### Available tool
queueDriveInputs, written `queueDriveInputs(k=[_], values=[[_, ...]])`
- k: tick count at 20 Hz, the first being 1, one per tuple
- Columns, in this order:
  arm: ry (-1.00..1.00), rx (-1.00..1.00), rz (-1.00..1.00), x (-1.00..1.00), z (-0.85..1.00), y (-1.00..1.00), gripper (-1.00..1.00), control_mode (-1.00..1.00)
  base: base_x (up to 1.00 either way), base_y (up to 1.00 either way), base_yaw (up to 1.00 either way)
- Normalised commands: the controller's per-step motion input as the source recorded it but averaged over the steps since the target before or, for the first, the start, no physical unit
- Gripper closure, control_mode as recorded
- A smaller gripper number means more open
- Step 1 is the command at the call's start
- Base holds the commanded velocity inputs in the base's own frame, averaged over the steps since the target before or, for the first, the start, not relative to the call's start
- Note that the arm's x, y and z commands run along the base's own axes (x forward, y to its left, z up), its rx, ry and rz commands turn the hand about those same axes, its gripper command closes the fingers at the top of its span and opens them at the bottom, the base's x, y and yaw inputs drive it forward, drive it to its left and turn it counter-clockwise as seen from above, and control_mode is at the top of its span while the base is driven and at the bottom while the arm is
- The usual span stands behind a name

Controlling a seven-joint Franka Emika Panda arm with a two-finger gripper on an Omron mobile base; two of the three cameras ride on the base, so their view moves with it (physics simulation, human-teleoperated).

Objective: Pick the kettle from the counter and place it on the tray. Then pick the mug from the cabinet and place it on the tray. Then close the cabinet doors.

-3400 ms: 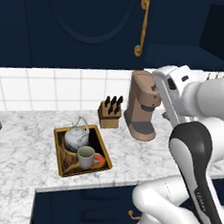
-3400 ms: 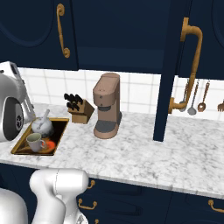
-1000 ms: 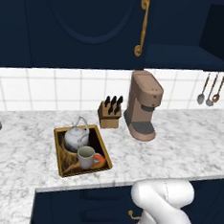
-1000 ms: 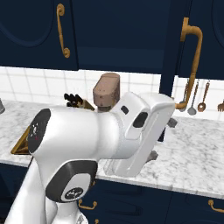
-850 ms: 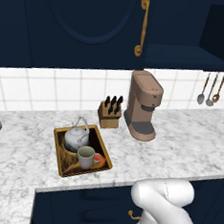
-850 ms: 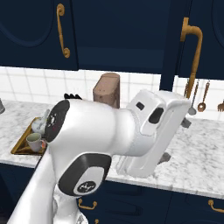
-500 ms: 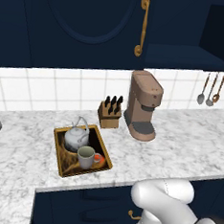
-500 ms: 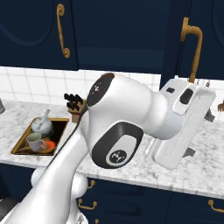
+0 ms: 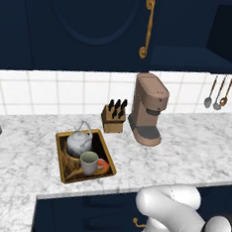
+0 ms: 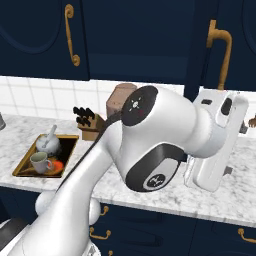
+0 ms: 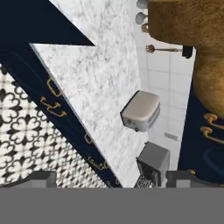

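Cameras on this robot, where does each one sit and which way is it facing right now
Left base view: behind the arm's left, looking down at the counter with the tray, kettle and mug; white arm at lower right.
Right base view: behind the arm's right, arm across the middle.
Hand view: on the hand, facing along the counter past a toaster.
Both base views share tray, kettle, mug and coffee machine.
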Motion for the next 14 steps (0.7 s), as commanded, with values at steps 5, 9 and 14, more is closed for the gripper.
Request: queueDriveInputs(k=[5,9,14], values=[[0.0,-0.07,0.34,0.62,-0.19,0.44,-1.0,-1.0,0.0,0.0,0.0],[0.0,-0.1,0.31,0.63,-0.12,0.64,-1.0,-1.0,0.0,0.0,0.0],[0.0,-0.09,0.3,0.57,-0.07,0.72,-1.0,-1.0,0.0,0.0,0.0]])
